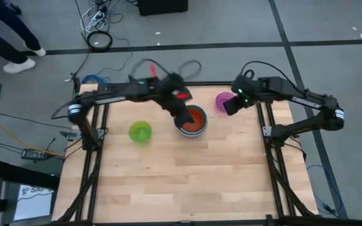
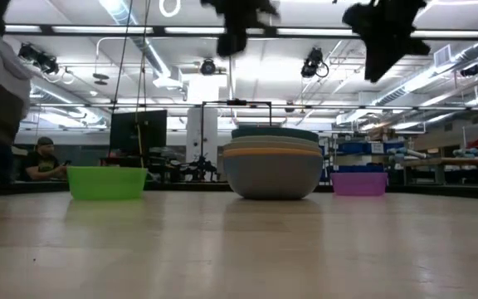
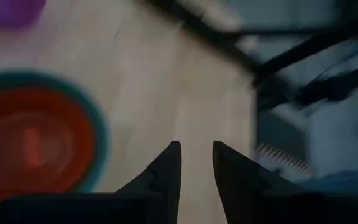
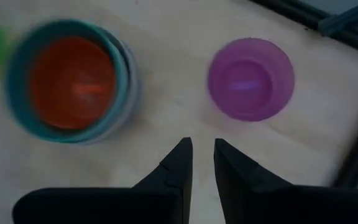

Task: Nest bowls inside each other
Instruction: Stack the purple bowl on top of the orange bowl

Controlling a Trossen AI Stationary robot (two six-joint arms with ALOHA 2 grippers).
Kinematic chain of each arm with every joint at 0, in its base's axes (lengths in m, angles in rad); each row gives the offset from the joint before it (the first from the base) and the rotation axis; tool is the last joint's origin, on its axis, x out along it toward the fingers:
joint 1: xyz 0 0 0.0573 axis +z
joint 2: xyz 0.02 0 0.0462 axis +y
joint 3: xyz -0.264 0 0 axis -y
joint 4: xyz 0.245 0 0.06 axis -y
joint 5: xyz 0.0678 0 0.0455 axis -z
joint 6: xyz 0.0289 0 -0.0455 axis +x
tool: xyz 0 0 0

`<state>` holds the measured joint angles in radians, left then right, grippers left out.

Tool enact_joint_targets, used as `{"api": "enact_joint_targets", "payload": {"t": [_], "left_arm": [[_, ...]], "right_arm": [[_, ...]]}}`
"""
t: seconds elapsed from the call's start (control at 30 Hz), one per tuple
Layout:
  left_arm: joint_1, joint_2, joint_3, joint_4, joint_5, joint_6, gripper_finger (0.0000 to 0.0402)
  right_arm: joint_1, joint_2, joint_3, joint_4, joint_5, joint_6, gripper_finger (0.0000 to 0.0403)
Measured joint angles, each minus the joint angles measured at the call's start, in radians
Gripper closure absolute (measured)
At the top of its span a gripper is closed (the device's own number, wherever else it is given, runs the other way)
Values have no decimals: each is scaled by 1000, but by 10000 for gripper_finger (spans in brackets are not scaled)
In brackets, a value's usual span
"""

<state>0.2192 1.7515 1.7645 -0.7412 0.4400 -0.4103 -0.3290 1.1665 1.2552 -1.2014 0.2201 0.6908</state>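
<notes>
I have the left arm reaching in from the tabletop's left rear corner, its elbow up and wrist bent down, so the left gripper (image 1: 182, 108) hangs over the left side of the stack of nested round plastic bowls (image 1: 191, 121). Its fingers (image 3: 166, 174) stand slightly apart and hold nothing. The stack sits near the middle of the tabletop's rear edge, with the red-orange bowl (image 4: 72, 82) innermost inside the teal bowl (image 4: 18, 62). The right arm folds in from the right edge, and the right gripper (image 1: 230, 105) hovers just beside the small purple plastic bowl (image 4: 250, 78), near the right rear corner; a narrow gap shows between its empty fingers (image 4: 176, 165). The lime green plastic bowl (image 1: 140, 131) stands alone left of the stack on the wooden tabletop (image 1: 181, 182).
</notes>
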Motion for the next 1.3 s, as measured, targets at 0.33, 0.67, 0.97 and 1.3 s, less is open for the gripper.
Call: {"api": "enact_joint_targets", "payload": {"t": [0.33,0.67,0.97,1.3], "left_arm": [[-20,-374,3,93,-231,-202,300],[-68,-476,2,101,-410,-226,300],[-78,-476,2,100,-410,-230,300],[-77,-476,1,93,-422,-229,300]], "right_arm": [[-358,295,0,-6,-320,-394,347],[-378,416,0,74,-376,-579,347],[-371,530,0,110,-327,-624,347],[-364,582,0,147,-472,-633,319]]}}
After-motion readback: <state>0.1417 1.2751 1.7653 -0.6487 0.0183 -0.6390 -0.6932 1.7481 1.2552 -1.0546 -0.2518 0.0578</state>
